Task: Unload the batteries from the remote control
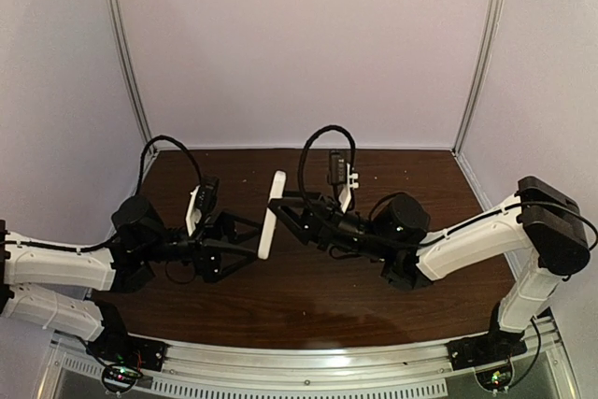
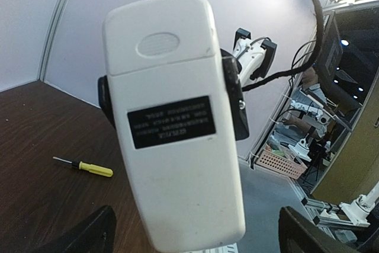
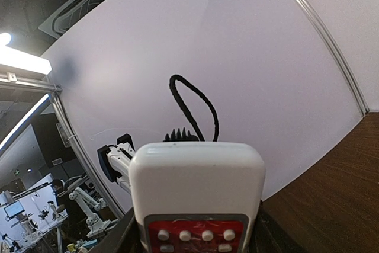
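The remote control (image 1: 270, 216) stands on end in the air between my two grippers. In the left wrist view its plain white back (image 2: 177, 122) faces the camera, with a black label, and the back is closed. In the right wrist view its face (image 3: 197, 188) shows the red button panel. My right gripper (image 1: 283, 218) is shut on the remote's sides; its black fingers (image 2: 232, 99) show on both edges. My left gripper (image 2: 198, 242) is open, with its fingertips (image 2: 89, 235) wide apart on either side of the remote's lower end, not touching it. The batteries are hidden.
A yellow-handled screwdriver (image 2: 83, 167) lies on the dark wooden table (image 1: 374, 306) to the right of the remote. Pale walls and metal posts (image 1: 126, 53) close in the back and sides. Black cables loop over both wrists.
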You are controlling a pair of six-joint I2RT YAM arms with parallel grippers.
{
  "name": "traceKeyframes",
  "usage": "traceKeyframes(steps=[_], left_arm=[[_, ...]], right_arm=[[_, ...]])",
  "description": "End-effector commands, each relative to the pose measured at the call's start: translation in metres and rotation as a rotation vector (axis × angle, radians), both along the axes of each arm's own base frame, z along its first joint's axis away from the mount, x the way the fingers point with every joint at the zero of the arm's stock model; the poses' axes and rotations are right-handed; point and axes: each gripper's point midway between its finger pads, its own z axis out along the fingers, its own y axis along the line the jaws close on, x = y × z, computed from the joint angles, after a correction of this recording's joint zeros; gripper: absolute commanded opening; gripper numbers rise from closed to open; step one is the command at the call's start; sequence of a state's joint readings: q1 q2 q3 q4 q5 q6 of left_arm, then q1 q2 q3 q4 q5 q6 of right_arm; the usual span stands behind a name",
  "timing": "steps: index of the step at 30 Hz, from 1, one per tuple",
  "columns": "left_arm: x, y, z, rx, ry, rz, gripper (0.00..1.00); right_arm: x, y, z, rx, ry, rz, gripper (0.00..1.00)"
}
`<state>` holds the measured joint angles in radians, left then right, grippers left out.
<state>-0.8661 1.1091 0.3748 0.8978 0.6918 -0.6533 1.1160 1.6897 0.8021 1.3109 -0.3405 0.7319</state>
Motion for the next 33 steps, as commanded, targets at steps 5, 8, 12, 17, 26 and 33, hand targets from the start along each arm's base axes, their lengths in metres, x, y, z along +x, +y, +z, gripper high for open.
traceKeyframes(steps=[5,8,12,17,26,33], left_arm=[[-0.0030,-0.0049,0.0143,-0.038,-0.048,-0.023,0.97],[-0.0061,-0.0058,0.0150,-0.044,-0.053,-0.034,0.96],[-0.0065,-0.0074,0.0141,-0.040,-0.053,-0.036,0.90],[-0.0056,-0.0085,0.0129,-0.037,-0.053,-0.033,0.79],[-0.0032,-0.0109,0.0101,-0.032,-0.045,-0.030,0.68],[-0.0023,-0.0114,0.0093,-0.030,-0.044,-0.026,0.48]], right_arm=[[-0.0113,0.0024,0.0269,0.107,-0.063,0.028,0.34],[-0.0113,0.0035,0.0261,0.107,-0.063,0.028,0.34],[-0.0127,0.0055,0.0249,0.105,-0.066,0.031,0.34],[-0.0137,0.0068,0.0237,0.105,-0.066,0.032,0.33],[-0.0165,0.0078,0.0231,0.106,-0.071,0.038,0.33],[-0.0174,0.0074,0.0197,0.100,-0.069,0.037,0.33]])
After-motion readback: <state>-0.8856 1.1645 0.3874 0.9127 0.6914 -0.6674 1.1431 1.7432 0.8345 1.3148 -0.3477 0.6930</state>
